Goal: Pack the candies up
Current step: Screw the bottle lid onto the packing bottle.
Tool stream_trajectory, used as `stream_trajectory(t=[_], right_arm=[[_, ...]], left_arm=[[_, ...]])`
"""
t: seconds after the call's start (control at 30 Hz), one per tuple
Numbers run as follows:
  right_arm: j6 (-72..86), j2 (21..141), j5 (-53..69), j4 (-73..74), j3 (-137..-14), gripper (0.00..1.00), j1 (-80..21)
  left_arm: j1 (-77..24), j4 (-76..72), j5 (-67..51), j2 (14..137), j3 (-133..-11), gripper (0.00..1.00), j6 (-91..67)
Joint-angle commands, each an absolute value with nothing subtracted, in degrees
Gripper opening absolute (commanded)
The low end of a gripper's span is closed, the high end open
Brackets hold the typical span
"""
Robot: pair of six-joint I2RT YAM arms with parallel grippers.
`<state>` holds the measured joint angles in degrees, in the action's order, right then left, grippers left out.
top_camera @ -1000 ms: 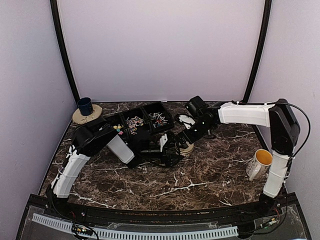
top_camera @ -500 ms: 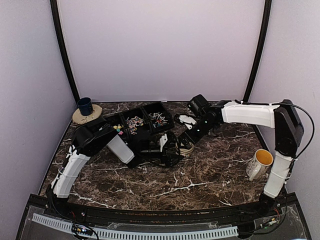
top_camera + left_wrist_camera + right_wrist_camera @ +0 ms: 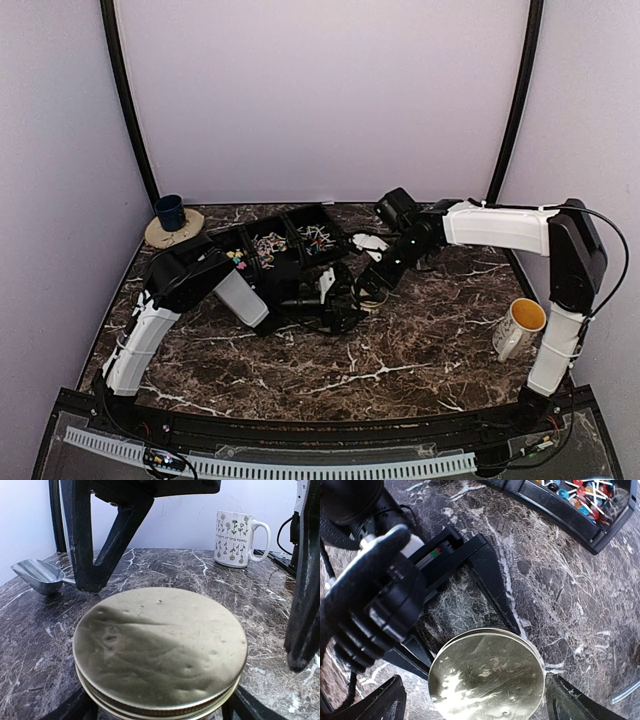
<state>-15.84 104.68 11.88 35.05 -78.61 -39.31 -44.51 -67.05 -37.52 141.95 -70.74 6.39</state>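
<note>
The left gripper (image 3: 159, 711) clasps the jar (image 3: 160, 645) just under its gold lid (image 3: 487, 677), its fingers set fairly wide apart to take the jar's width. The right wrist view shows one black finger (image 3: 492, 580) running up to the lid's rim and the other tucked in beneath the opposite side. In the left wrist view those fingers are only dark corners at the bottom edge.

The right gripper (image 3: 485, 702) hangs over the lid with its fingers (image 3: 92, 545) spread wide, one on each side and neither touching it. They partly block the left wrist camera's sight of the table (image 3: 165, 570).

Beyond the jar a metal scoop (image 3: 40, 575) lies on the marble to the left. A flowered mug (image 3: 235, 539) stands well apart on the right.

The candies (image 3: 270, 243) sit in the black three-part tray (image 3: 560, 515) behind the jar. The right wrist view catches only one corner of them. From above, a blue cup (image 3: 169, 211) stands on a round tan mat (image 3: 178, 235) in the far left corner
</note>
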Motion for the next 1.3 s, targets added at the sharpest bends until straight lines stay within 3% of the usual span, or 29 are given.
stream_trajectory(t=[0.0, 0.5, 1.27], right_arm=[[-22.1, 104.6, 13.0, 34.7, -77.8, 0.98, -39.1], [-25.9, 108.8, 14.6, 36.1, -80.2, 0.98, -38.8], [-20.7, 104.1, 14.6, 34.1, -73.4, 0.98, -38.8]], left_arm=[[-43.9, -51.8, -38.9, 148.2, -67.0, 0.84, 10.4], [-43.9, -51.6, -39.5, 148.3, -67.2, 0.84, 10.3], [-43.2, -52.1, -39.9, 149.0, -67.9, 0.81, 8.7]])
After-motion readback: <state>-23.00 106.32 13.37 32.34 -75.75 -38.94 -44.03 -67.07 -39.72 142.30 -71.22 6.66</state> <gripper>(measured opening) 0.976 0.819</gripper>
